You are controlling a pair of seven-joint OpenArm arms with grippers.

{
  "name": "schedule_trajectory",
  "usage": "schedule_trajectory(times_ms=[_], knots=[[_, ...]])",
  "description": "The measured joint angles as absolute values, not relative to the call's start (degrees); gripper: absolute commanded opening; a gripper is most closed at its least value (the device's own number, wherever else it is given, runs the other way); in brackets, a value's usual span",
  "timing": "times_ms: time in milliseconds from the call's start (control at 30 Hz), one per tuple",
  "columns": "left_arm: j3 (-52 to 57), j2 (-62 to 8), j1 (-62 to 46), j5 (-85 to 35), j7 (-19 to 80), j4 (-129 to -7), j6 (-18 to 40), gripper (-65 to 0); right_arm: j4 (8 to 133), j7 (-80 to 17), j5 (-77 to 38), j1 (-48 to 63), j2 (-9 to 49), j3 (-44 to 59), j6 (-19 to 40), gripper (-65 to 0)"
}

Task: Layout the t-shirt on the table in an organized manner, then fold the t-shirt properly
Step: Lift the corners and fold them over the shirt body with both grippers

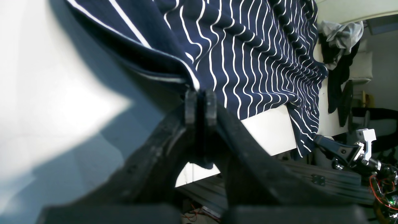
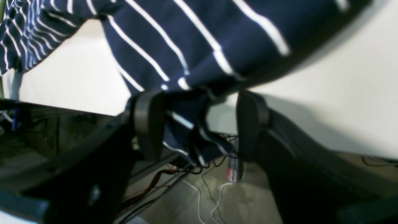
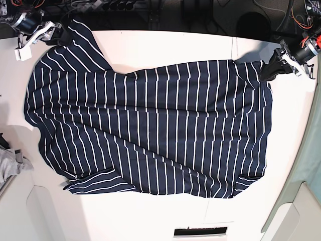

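The navy white-striped t-shirt [image 3: 160,125] lies spread wide across the white table [image 3: 150,216], with wrinkles and a folded-over flap at its lower left. My left gripper [image 3: 269,68] sits at the shirt's far right corner; in the left wrist view it [image 1: 200,93] is shut on a pinched fold of the t-shirt [image 1: 248,46]. At the shirt's far left corner by the table's back edge is my right gripper [image 3: 57,34]. Its jaws stand open in the right wrist view [image 2: 199,109], and a loose bunch of t-shirt [image 2: 186,40] hangs between them, against the left finger [image 2: 149,118].
A small grey cloth [image 3: 7,163] lies at the table's left edge, and a pile of grey and black clothes [image 1: 342,34] shows beyond the shirt. A dark slot [image 3: 199,232] sits at the front edge. Cables [image 2: 202,186] hang below the back edge.
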State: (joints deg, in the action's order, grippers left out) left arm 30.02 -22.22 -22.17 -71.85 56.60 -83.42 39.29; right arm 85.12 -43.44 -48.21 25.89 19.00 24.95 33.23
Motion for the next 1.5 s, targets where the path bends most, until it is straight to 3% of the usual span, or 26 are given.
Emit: schedule_trajectory(times_ms=[233,800,867,1133,1500], knots=[[30.02,-22.22,-22.17,-71.85,56.82,-83.42,39.29,-65.0,85.17,-43.09,-48.38,25.21,16.27,24.75,33.26,-29.0],[30.02,-22.22,-22.17,-71.85,56.99,-83.42,39.29,-65.0,85.17,-43.53,-48.6,25.21,16.32,23.4,33.26,-29.3],[30.02,-22.22,-22.17,-71.85,56.99,-83.42,39.29,-65.0,85.19,-43.29,-48.6,25.19,16.38,21.74,33.28,-34.0],[30.02,-22.22,-22.17,-71.85,56.99,-83.42,39.29,-65.0,85.23,-41.08,-45.1,25.21,16.32,18.39,32.58,-65.0],[30.06,-23.73,-22.2,-75.61,57.91,-83.74,39.33,-65.0,92.58,-45.91,-47.03,26.89,16.34,23.33,32.56,-65.0]])
